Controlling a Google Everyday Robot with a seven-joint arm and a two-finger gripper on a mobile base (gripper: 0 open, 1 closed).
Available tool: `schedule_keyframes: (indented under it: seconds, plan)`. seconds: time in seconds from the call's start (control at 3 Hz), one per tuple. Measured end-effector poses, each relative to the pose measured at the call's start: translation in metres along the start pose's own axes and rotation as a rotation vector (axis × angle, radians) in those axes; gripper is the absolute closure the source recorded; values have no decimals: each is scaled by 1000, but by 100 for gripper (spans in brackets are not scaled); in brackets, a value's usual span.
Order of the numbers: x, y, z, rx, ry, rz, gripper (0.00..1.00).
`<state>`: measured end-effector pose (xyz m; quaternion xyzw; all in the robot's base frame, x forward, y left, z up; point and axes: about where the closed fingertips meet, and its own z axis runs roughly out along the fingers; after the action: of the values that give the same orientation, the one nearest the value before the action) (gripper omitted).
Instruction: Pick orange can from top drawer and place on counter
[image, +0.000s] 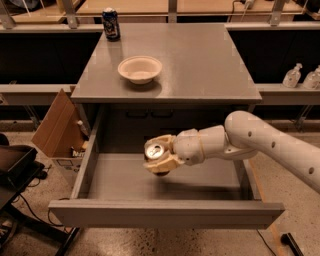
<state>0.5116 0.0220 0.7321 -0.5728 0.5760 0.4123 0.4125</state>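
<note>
While the gripper (159, 159) has its fingers closed tight around the orange can (154, 150), with the top drawer (165, 213) floor just below, I'd worry it clips the counter (210, 65) edge above (can looks tilted) and slips out.

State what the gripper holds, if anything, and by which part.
The gripper, over the open top drawer, holds the orange can by its sides, silver top showing.

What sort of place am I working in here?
Probably an office or lab workroom, not a home: wooden desks behind the grey counter, pump bottles on a side shelf, a cardboard box on the floor. The gripper holds the can above the open drawer.
</note>
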Motion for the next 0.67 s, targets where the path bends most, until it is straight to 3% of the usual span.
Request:
schedule_keyframes:
  seconds: [0.33,0.67]
  plan:
    - [-82,-24,-47,82,98,-14,100]
    - [-133,-64,-81,149,150,32,100]
